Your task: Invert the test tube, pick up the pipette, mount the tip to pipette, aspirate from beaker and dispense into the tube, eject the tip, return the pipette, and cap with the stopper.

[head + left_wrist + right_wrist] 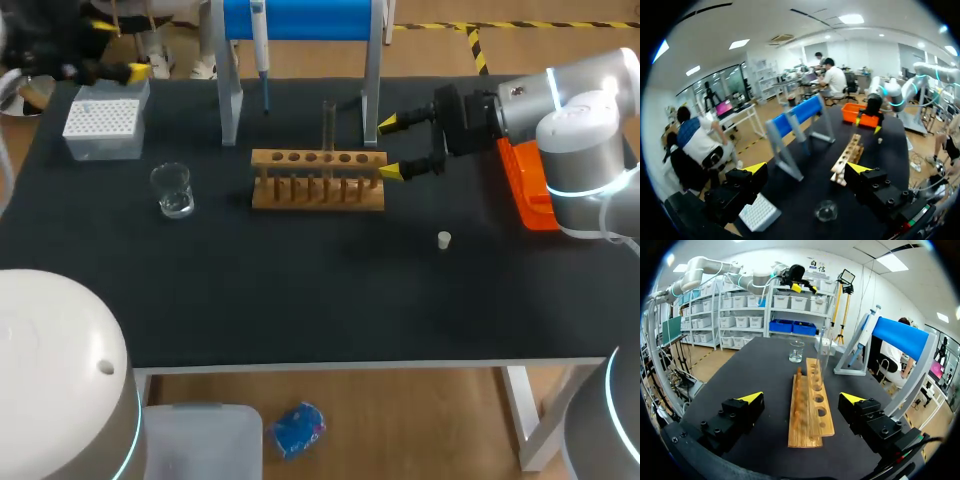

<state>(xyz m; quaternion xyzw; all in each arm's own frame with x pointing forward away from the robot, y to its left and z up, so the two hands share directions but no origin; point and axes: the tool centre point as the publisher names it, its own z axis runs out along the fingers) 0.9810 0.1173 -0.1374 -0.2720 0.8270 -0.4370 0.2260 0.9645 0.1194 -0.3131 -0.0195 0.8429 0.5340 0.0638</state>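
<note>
one test tube (328, 125) upright in rack (300, 200)

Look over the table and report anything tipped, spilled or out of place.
Nothing stands out. The test tube stands upright in the wooden rack, the beaker is upright with no spill around it, and the pipette hangs on its stand. Only the small stopper sits loose on the table, apart from the rack.

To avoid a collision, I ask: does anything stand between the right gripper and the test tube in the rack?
Nothing visible does. The right gripper, open, is at the right end of the wooden rack. The test tube stands upright further along the rack, and only empty holes lie between them.
</note>
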